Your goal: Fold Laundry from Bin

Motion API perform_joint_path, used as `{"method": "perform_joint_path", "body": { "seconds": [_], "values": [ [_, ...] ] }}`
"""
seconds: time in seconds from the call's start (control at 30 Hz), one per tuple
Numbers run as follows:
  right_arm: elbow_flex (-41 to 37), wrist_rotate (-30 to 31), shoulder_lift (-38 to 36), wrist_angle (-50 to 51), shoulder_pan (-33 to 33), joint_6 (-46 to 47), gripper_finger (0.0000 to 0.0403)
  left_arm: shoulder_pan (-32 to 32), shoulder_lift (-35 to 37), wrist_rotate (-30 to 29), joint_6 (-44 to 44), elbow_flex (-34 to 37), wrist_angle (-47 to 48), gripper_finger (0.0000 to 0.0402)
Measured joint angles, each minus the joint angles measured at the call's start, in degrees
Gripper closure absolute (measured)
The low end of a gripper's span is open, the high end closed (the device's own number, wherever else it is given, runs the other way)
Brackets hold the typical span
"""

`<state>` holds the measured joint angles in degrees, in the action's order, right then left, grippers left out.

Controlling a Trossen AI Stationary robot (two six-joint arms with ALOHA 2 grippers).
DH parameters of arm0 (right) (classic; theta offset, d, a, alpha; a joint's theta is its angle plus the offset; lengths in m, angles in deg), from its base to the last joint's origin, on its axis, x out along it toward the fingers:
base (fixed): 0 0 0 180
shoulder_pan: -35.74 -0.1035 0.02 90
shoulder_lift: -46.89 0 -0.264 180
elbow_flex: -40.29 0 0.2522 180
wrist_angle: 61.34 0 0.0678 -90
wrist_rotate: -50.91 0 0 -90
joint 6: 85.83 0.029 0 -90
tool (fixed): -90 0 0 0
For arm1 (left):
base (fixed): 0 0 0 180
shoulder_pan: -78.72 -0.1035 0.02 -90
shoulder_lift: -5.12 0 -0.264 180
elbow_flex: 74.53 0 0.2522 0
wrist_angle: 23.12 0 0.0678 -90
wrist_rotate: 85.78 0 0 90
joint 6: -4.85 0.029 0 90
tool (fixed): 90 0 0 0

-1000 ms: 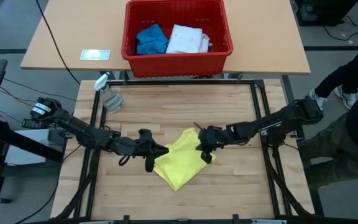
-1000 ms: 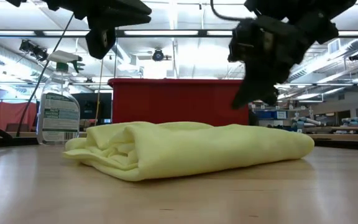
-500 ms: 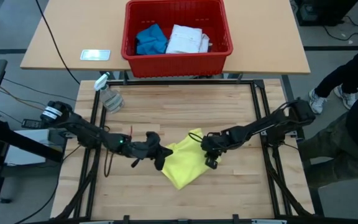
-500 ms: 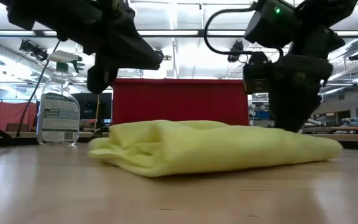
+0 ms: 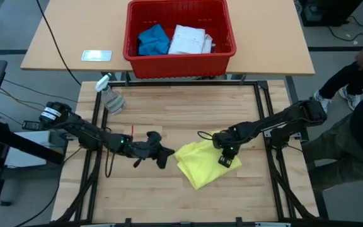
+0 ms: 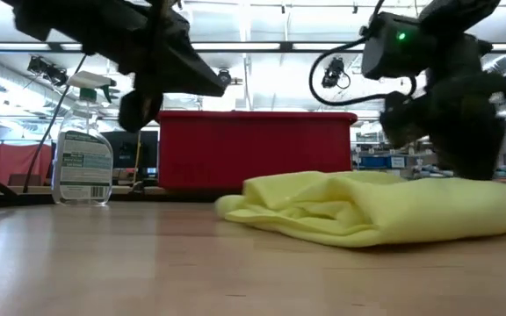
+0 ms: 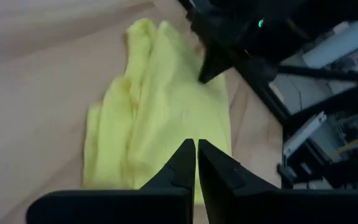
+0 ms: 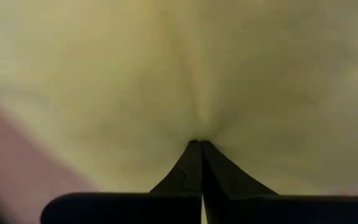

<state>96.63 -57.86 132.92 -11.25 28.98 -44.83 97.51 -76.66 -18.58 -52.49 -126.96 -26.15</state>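
Note:
The folded bright yellow T-shirt [image 5: 200,167] lies flat on the wooden table, a rumpled fold at its left end [image 6: 262,197]. My right gripper [image 5: 227,154] is shut and stands on the shirt's right part. My left gripper [image 5: 166,154] is shut and hovers just left of the shirt; in its wrist view the tips [image 7: 196,144] are above the cloth and touch nothing. The red bin [image 5: 131,50] stands on the tan table behind, with a blue piece [image 5: 153,39] and a white shirt [image 5: 190,39] inside. My right gripper presses its shut fingertips [image 8: 197,146] down on the shirt's top layer [image 8: 197,118] near the shirt's right end, coming steeply from above. Creases in the cloth run together at the tips. Whether any cloth is caught between them, I cannot tell. The shirt lies on the table.
A spray bottle [image 5: 111,98] stands at the table's far left corner. A small flat card [image 5: 97,55] lies on the tan table left of the bin. A person's legs [image 5: 358,69] show beyond the right edge. Bare wood lies near the front edge.
My right gripper has tipped steeply downward and moved toward the table's right edge on the shirt. The whole shirt has slid along the table to the right, still folded. My left gripper has come down a little, rolled, and followed slightly to the right.

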Motion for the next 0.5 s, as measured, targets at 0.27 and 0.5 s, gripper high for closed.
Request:
{"method": "perform_joint_path", "body": {
  "seconds": [0.27,0.5],
  "values": [
    [3.1,-3.7,-8.4,-6.7,-4.4,4.7,0.0400,4.9,0.0,0.1,-4.3,0.0,6.7,0.0384],
    [6.3,6.2,-8.9,-8.6,-0.1,-15.9,0.0400,6.4,0.0,2.3,-5.1,0.0,9.1,0.0384]
  ]
}}
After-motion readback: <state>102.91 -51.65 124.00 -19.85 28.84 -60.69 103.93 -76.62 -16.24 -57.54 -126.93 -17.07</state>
